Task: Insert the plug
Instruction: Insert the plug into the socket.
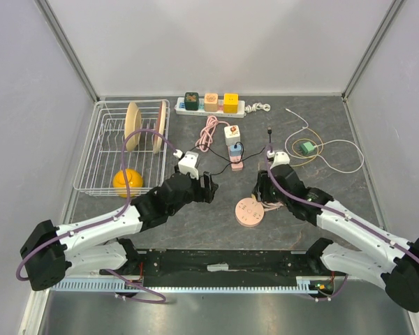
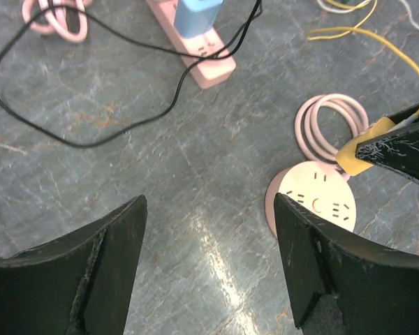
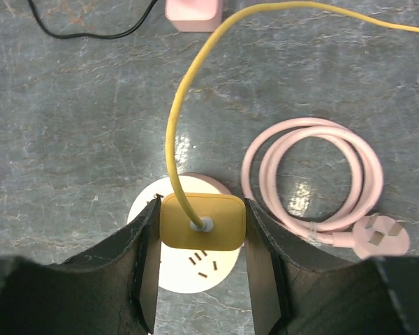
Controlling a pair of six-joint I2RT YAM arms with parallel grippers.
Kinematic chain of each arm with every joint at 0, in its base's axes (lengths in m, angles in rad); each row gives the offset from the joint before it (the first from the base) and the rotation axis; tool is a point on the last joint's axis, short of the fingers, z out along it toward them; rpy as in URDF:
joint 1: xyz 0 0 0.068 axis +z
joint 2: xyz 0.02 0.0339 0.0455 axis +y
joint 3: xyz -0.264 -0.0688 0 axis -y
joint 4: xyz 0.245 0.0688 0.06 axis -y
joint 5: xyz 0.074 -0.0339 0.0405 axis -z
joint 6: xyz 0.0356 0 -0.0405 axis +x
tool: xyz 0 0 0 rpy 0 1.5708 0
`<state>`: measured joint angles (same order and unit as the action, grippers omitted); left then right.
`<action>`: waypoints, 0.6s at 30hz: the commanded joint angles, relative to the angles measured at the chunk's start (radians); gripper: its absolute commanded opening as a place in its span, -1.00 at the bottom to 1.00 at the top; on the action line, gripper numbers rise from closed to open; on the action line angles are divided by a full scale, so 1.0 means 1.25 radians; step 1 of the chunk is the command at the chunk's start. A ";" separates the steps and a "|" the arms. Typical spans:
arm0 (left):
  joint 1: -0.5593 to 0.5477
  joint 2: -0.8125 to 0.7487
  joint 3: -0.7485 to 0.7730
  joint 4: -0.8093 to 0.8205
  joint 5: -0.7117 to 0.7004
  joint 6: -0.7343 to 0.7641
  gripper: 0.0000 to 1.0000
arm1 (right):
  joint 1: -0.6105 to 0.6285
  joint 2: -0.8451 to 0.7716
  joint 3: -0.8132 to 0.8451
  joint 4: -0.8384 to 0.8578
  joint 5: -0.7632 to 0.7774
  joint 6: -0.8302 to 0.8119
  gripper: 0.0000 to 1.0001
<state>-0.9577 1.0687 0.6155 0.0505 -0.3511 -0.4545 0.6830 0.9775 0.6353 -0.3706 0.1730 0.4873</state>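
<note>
Right wrist shows right gripper (image 3: pixel 202 213) clamping yellow plug (image 3: pixel 202 222) over round socket (image 3: pixel 192 269); left gripper (image 2: pixel 208 209) gapes empty.

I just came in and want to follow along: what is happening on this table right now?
The right tool is shut on a yellow plug, holding it over the round pink socket unit. The pins are not in yet. The left tool hangs open beside it, holding nothing.
</note>
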 commanded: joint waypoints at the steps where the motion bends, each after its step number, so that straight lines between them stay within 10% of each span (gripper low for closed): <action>1: 0.000 -0.007 -0.017 -0.009 -0.021 -0.090 0.59 | 0.078 0.019 -0.005 0.055 0.139 0.038 -1.00; 18: -0.001 -0.025 -0.016 -0.033 -0.016 -0.094 0.56 | 0.125 0.055 -0.065 0.219 -0.099 -0.239 -1.00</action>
<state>-0.9577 1.0634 0.5953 -0.0078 -0.3466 -0.5312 0.8352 1.0206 0.5545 -0.1799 0.1394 0.2752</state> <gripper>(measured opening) 0.784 0.507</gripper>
